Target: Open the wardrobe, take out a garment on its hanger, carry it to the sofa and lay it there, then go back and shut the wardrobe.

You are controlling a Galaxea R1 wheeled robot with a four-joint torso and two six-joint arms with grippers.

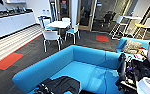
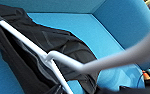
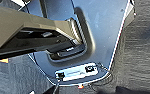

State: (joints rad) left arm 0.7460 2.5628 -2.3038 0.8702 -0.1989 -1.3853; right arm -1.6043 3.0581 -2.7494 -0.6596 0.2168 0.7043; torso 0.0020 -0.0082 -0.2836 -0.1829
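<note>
One garment (image 2: 66, 47) lies on the sofa (image 1: 91, 57), hanger (image 2: 28, 43) slanting across it; jaws' state unclear.

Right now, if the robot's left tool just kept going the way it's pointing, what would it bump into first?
Most likely the black T-shirt with its white hanger, lying right in front of the left wrist camera on the blue sofa. The seat cushion is just beneath. Depth is hard to judge, so that is a best guess.

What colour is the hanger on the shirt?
White; the hanger shows best in the left wrist view.
</note>
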